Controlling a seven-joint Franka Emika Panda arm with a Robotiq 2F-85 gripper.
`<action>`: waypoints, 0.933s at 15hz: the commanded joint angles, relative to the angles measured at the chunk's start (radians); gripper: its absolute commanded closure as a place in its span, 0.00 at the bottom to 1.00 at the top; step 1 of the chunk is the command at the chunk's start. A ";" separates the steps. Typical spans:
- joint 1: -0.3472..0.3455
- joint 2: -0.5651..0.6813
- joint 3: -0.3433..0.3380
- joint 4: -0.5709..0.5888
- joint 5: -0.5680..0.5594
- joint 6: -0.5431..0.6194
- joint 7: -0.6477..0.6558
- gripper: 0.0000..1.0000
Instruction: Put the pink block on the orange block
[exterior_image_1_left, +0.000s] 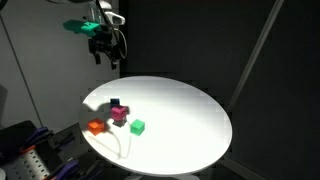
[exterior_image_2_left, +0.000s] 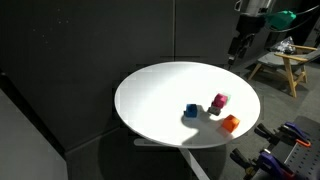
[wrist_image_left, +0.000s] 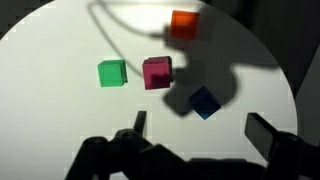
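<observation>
The pink block (wrist_image_left: 156, 72) sits on a dark block on the white round table (wrist_image_left: 60, 110), between the green cube (wrist_image_left: 112, 72) and the blue cube (wrist_image_left: 204, 102). The orange block (wrist_image_left: 184, 23) lies apart from it near the table's edge. Both exterior views show the pink block (exterior_image_1_left: 119, 115) (exterior_image_2_left: 219, 101) and the orange block (exterior_image_1_left: 96, 127) (exterior_image_2_left: 229, 124). My gripper (wrist_image_left: 200, 130) is open and empty, high above the table (exterior_image_1_left: 108, 50) (exterior_image_2_left: 238, 50), well away from the blocks.
A cable's shadow lies on the table near the orange block. A wooden armchair (exterior_image_2_left: 285, 68) stands beyond the table. Dark curtains surround the scene. Equipment (exterior_image_1_left: 25, 150) sits by the table's edge.
</observation>
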 joint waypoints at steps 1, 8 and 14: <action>-0.016 0.100 -0.019 0.061 -0.011 0.057 -0.049 0.00; -0.049 0.249 -0.018 0.091 -0.003 0.187 0.075 0.00; -0.055 0.291 -0.017 0.063 -0.030 0.287 0.182 0.00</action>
